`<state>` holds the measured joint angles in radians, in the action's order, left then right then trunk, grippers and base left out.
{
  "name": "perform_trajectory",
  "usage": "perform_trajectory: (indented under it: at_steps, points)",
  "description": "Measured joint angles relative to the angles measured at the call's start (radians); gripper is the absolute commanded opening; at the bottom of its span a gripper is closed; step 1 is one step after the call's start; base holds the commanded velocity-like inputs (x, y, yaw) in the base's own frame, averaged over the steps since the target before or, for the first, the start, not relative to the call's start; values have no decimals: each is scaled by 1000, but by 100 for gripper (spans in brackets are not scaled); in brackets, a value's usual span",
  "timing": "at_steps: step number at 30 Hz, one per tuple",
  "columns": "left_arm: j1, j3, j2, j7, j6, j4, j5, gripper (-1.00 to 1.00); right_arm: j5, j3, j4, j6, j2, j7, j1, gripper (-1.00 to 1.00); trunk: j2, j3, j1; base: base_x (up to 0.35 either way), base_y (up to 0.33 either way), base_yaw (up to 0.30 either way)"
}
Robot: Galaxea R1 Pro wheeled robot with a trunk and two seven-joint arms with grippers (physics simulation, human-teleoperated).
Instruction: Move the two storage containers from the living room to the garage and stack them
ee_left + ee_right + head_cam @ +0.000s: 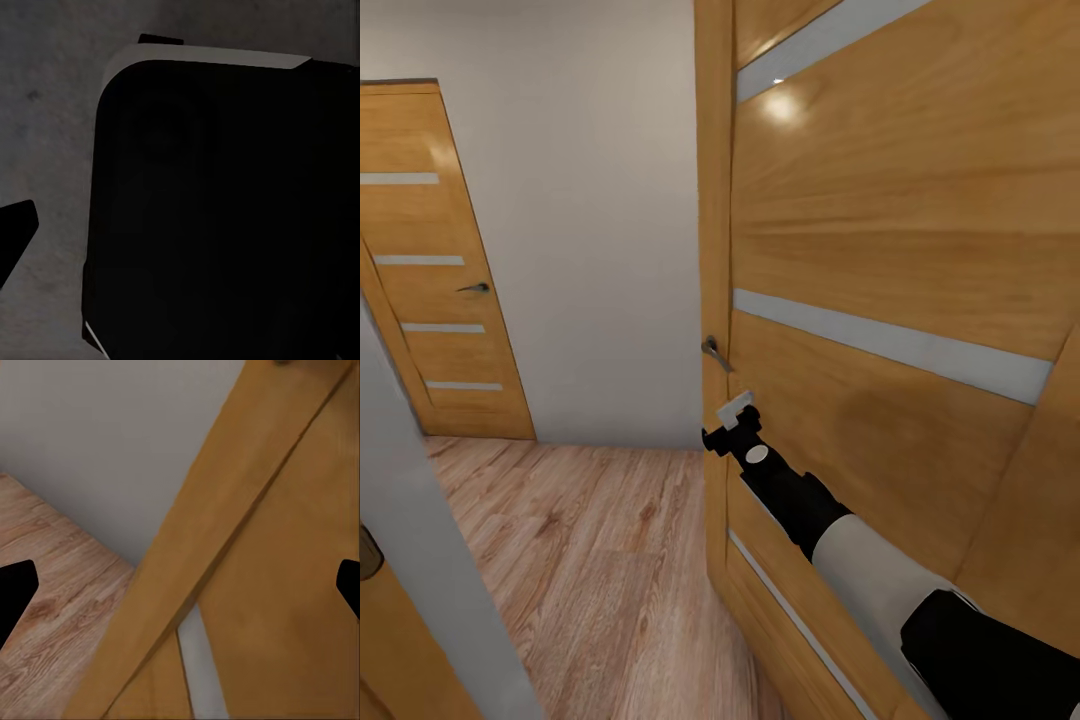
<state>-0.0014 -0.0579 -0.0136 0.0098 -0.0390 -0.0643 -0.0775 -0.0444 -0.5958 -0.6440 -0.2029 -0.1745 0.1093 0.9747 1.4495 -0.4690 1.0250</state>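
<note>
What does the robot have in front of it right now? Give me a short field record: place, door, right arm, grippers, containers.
place: hallway with wood-plank floor and white wall
near door: wooden, pale strips, directly ahead on the right
door handle: metal, just above the right gripper
far door: wooden, closed, back left
right gripper: open, empty, at the near door's edge
left gripper: state unclear

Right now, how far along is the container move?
Nothing looks done: neither storage container is in sight. In hand: the right end effector, fingers spread and empty, sits just below the metal handle of the slatted wooden door, over light wood-plank floor. Left: fetching, carrying and stacking both containers.
</note>
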Motion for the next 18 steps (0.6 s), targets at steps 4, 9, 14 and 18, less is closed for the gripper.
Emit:
perform_trajectory:
  at_steps: [4, 9, 14, 18]
  points:
    - [0, 1, 0, 0, 0, 0, 0, 100, 0, 1, 2, 2, 0, 1, 0, 100, 0, 0, 0, 0, -31, 0]
    - [0, 1, 0, -1, 0, 0, 0, 100, 1, 1, 4, -1, 0, 5, 0, 100, 0, 0, 0, 0, -6, 83]
    - [0, 0, -1, -1, 0, 0, 0, 100, 1, 2, 14, 5, 0, 7, 0, 100, 0, 0, 0, 0, 0, 82]
    - [0, 0, -1, -1, 0, 0, 0, 100, 2, 2, 15, 7, 0, 11, 0, 100, 0, 0, 0, 0, 0, 3]
